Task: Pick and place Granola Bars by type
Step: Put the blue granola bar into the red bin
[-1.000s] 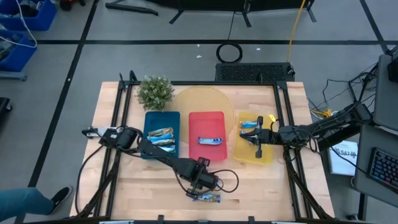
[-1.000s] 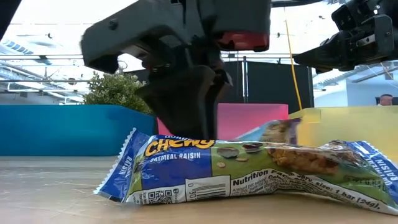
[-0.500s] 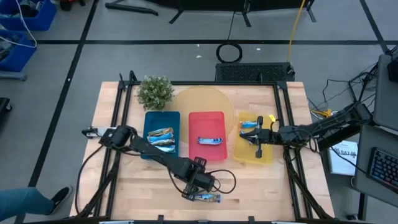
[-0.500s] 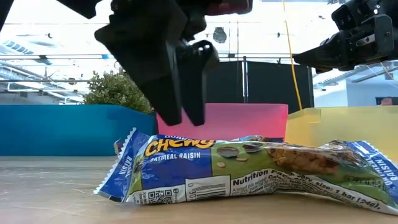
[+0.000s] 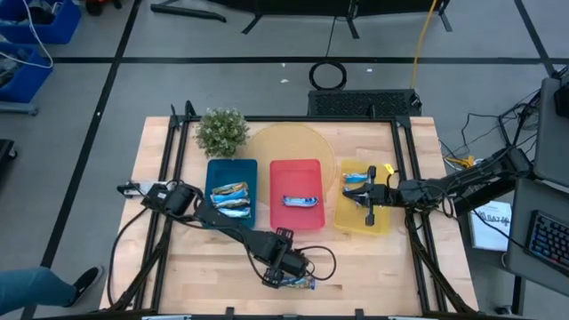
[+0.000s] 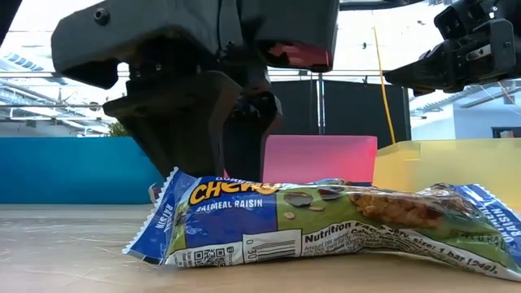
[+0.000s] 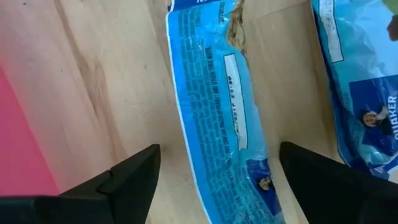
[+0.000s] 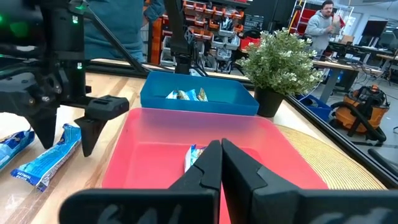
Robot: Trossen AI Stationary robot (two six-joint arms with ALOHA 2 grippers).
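The Chewy granola bar lies flat on the wooden table, in front of the red tray and well apart from it. I judge it light, with a slippery, crinkling wrapper and a soft body, so the best hold is across its narrow middle. The left gripper stands wide open over a blue-wrapped bar, one finger on each long side, holding nothing. The right gripper waits closed and empty over the yellow tray, beside the red tray.

Wood table: 3 trays (bars too).
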